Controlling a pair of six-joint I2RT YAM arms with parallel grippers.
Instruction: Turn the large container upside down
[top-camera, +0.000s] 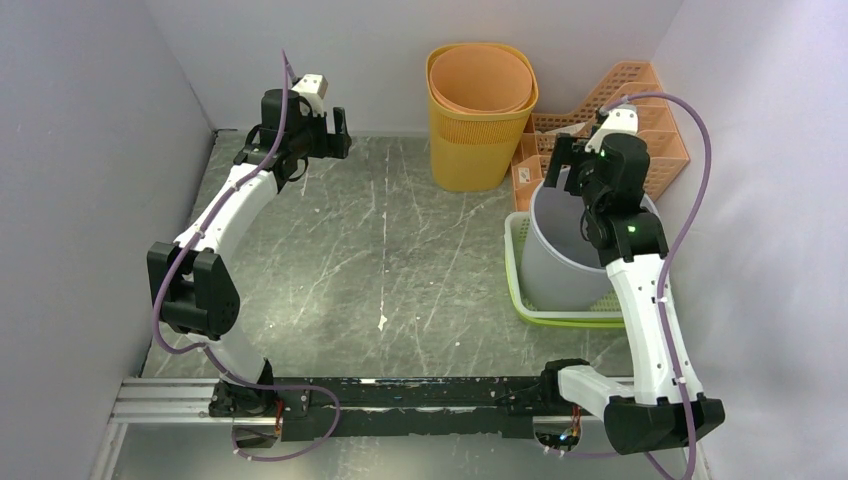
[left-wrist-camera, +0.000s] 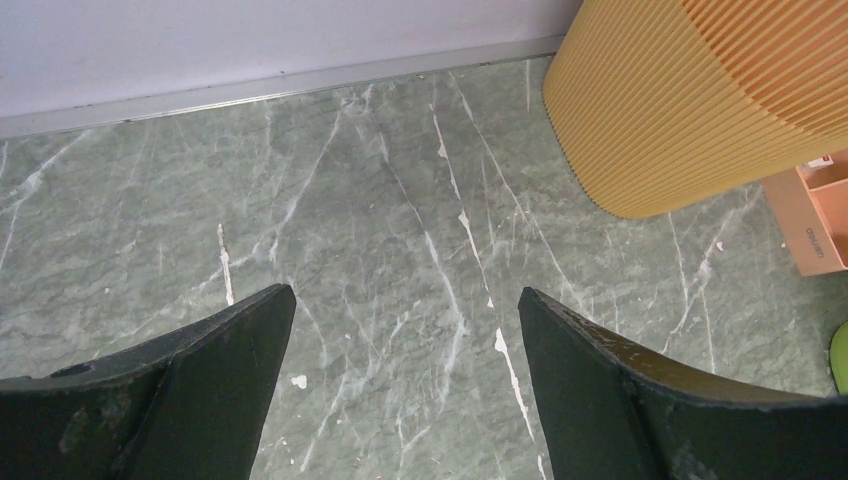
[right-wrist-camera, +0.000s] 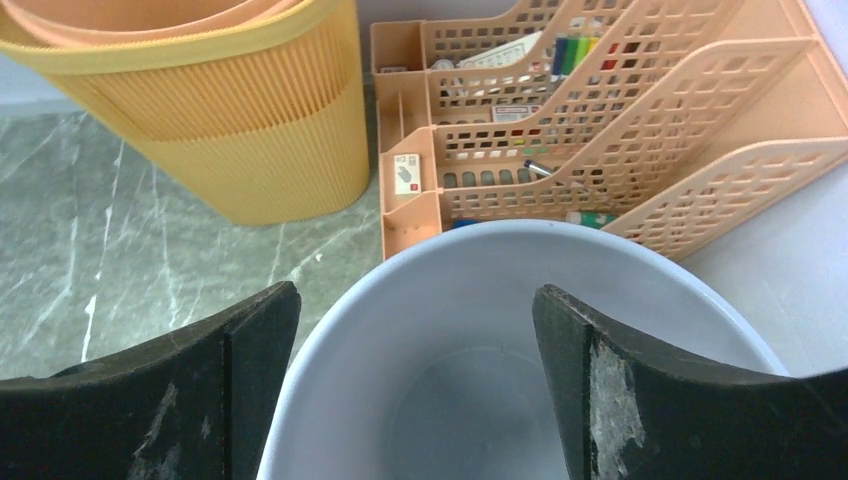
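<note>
The large container is a pale grey bucket (top-camera: 555, 255) standing upright, mouth up, in a green tray (top-camera: 513, 270) at the right. My right gripper (top-camera: 570, 165) hovers over its far-left rim. In the right wrist view the bucket (right-wrist-camera: 480, 330) is empty, and the right gripper (right-wrist-camera: 415, 300) is open wide across the rim: the left finger is outside the wall, the right finger is over the inside, and neither grips it. My left gripper (top-camera: 343, 133) is at the far left, open over bare tabletop (left-wrist-camera: 405, 295).
A yellow ribbed bin (top-camera: 480, 120) with an orange liner stands at the back, just left of the bucket (right-wrist-camera: 220, 110). An orange mesh desk organiser (top-camera: 650, 130) holding pens and cards sits right behind the bucket (right-wrist-camera: 600, 120). Walls close in on both sides.
</note>
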